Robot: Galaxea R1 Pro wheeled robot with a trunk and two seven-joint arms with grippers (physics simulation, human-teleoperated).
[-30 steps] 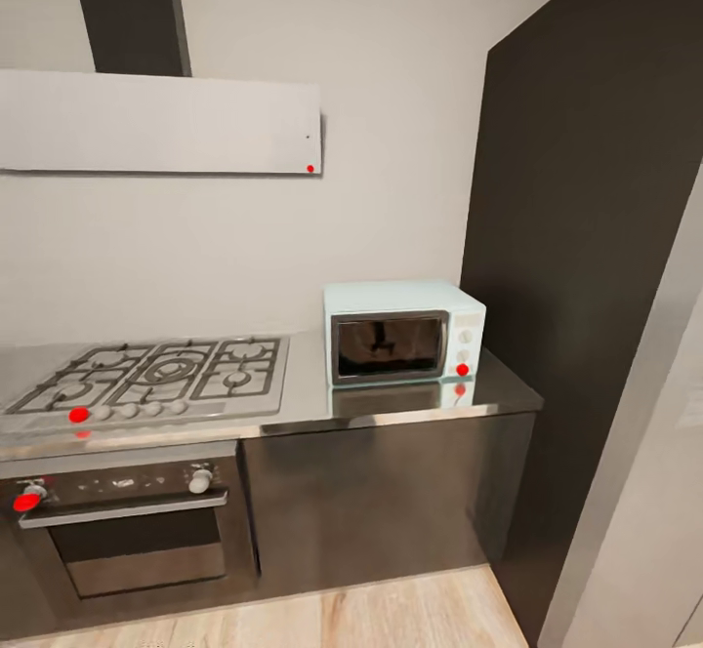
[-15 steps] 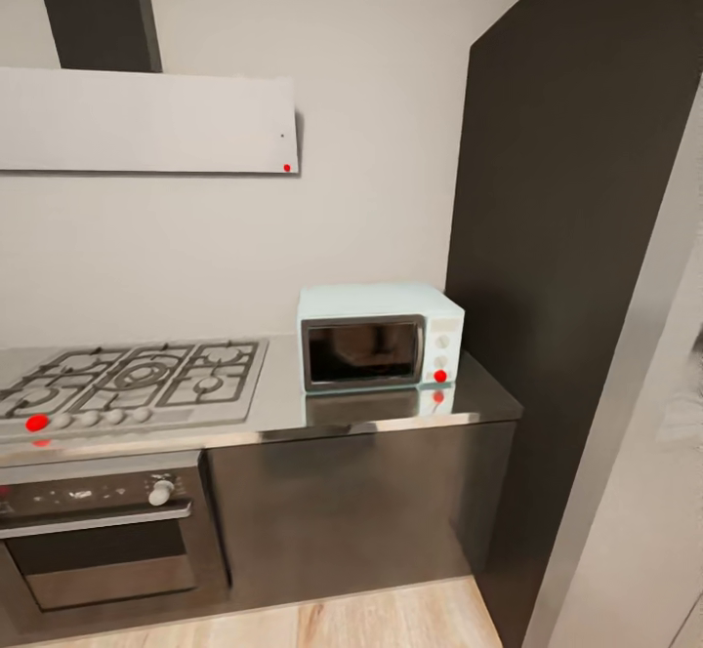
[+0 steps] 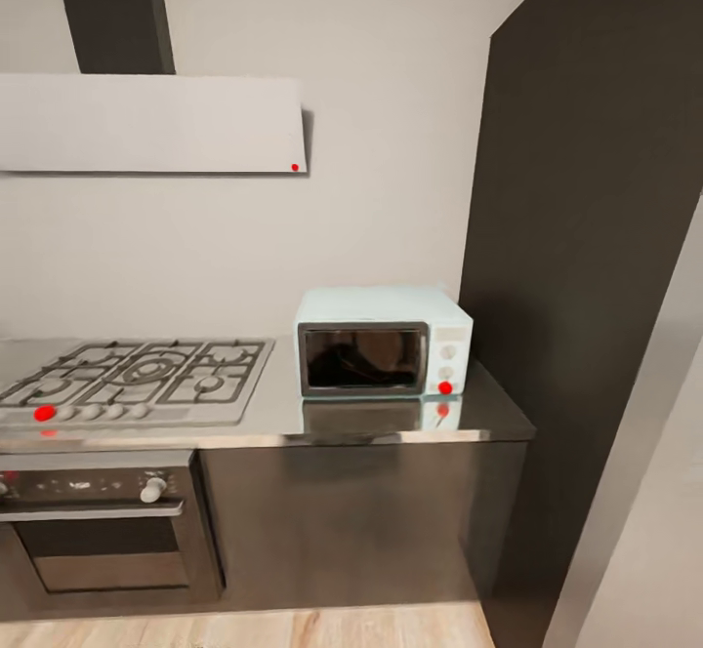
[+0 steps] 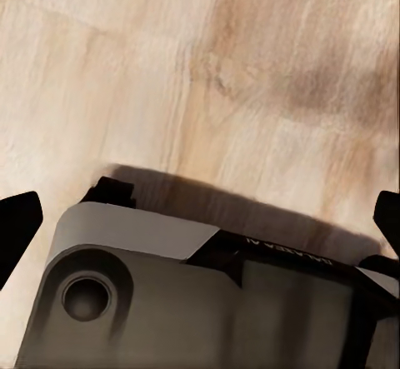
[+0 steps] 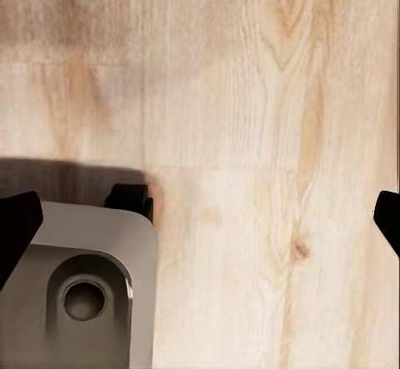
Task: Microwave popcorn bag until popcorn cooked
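Both hands hang low over the wooden floor [image 4: 275, 69], each pointing down beside the robot's grey base [image 4: 200, 302]. The left hand [image 4: 200, 219] has its two dark fingertips [image 4: 17, 227] far apart at the picture edges and holds nothing; the right hand [image 5: 200, 219] is equally wide open and empty.

Compared with a moment ago, the whole head view has shifted and the microwave [image 3: 383, 341] now looks nearly square-on, so I judge that the robot itself has turned, not the objects. This helps the later loading step.

The microwave stands at the right end of the counter [image 3: 283, 412], its long axis along the wall, its closed dark door facing the robot. The gas hob [image 3: 132, 380] lies to its left. I cannot find the popcorn bag here.
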